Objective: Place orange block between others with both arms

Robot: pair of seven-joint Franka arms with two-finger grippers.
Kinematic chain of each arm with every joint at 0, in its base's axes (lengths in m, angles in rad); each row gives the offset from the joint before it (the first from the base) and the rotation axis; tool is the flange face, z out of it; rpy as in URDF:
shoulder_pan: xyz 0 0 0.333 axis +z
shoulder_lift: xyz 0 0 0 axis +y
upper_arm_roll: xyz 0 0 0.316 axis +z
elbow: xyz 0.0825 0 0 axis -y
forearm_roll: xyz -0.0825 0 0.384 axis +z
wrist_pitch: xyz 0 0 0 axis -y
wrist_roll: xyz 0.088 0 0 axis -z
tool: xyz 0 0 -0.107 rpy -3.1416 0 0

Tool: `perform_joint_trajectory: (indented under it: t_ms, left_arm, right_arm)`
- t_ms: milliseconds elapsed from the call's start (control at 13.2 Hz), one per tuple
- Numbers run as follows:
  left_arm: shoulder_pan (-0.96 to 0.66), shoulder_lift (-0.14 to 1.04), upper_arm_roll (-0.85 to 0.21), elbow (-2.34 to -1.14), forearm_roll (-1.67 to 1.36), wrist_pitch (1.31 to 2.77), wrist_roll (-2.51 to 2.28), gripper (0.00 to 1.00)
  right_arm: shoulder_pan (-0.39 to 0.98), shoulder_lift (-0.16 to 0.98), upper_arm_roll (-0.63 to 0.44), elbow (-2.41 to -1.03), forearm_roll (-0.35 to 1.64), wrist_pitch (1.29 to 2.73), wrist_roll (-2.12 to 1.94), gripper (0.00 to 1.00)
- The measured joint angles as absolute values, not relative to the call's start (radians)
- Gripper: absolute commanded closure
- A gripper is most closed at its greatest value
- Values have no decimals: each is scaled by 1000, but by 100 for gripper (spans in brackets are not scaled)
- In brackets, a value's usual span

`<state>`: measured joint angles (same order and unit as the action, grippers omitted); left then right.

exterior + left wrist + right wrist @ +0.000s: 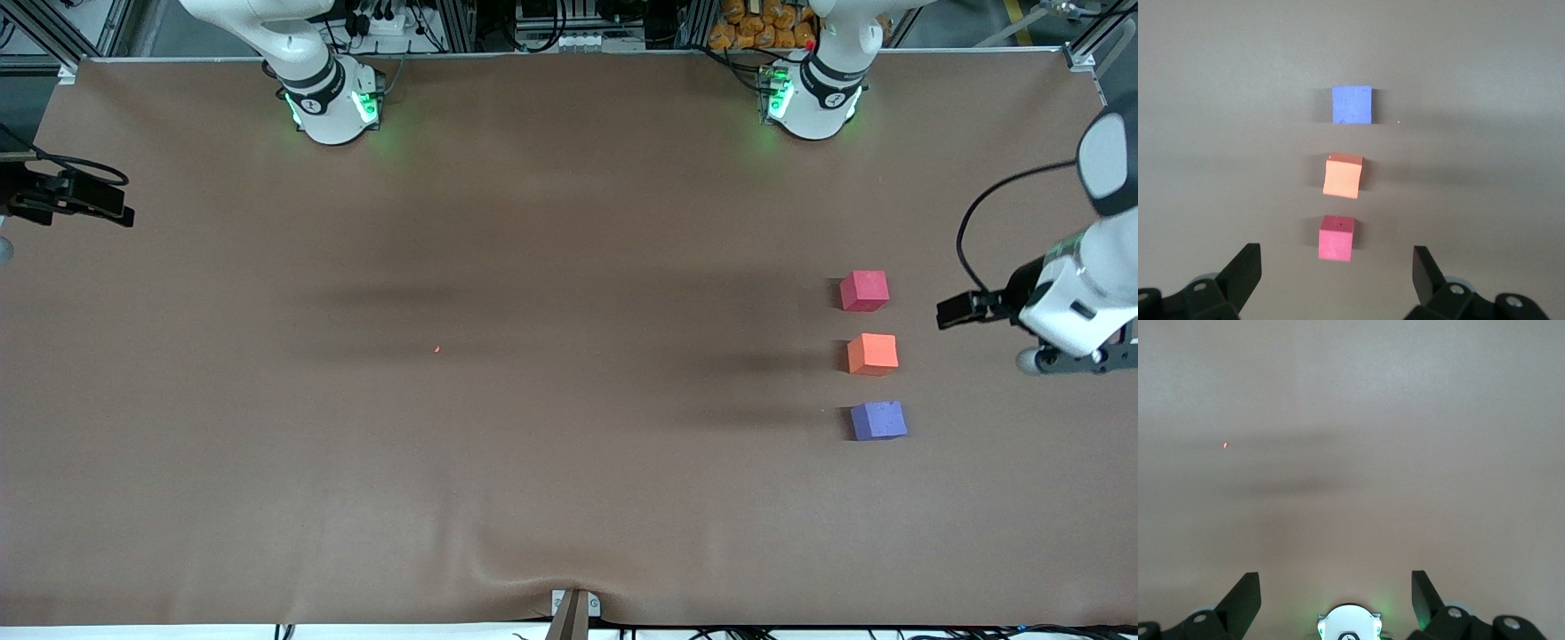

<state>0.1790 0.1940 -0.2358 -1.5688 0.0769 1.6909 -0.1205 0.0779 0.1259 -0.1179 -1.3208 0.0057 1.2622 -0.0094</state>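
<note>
The orange block (872,354) (1342,176) rests on the table between the others, toward the left arm's end. The pinkish-red cube (863,291) (1336,238) is farther from the front camera and the purple cube (878,420) (1352,105) is nearer. The three stand in a line with small gaps. My left gripper (1080,358) (1336,267) hangs open and empty above the table, beside the row toward the table's end. My right gripper (1336,583) is open and empty over bare table at the right arm's end.
A brown mat (533,400) covers the whole table. A tiny orange speck (437,348) (1225,445) lies near the middle. The right arm's base (333,107) (1349,623) and the left arm's base (813,102) stand along the edge farthest from the front camera.
</note>
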Motion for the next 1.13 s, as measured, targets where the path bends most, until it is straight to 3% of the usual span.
perform_joint_trajectory:
  t_ms: [1132]
  left_arm:
    - [158, 88, -234, -1473, 22, 1545, -122, 0]
  right_arm:
    - [79, 125, -115, -1319, 16, 1262, -5, 0]
